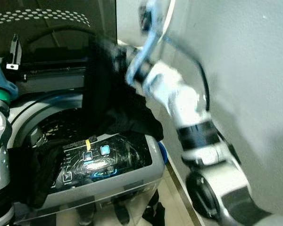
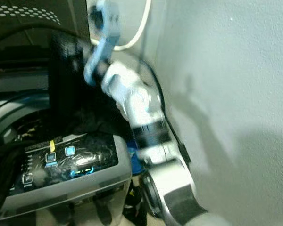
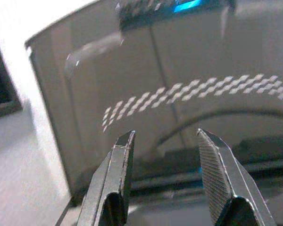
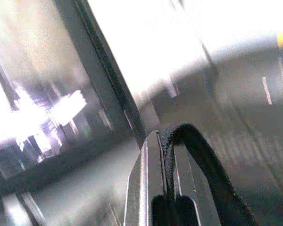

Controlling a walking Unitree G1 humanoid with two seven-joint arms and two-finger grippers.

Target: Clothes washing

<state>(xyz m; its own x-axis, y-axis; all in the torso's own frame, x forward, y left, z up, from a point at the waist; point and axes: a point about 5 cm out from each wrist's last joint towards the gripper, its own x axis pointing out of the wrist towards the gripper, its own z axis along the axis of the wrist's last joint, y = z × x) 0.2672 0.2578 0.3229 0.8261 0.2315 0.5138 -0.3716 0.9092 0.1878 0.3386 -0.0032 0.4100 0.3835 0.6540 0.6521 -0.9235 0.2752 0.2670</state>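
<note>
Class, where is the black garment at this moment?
In the left eye view the black garment hangs from the right gripper over the open top-loading washing machine, just behind its lit control panel and beside the grey wall.

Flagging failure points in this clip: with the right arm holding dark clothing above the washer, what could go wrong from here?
1. The black garment hangs from the right hand partly over the control panel, so it may drape there instead of entering the drum.
2. More dark clothing lies over the washer's front rim and could slide to the floor.
3. The right arm is near the wall cable, which it might snag.
</note>
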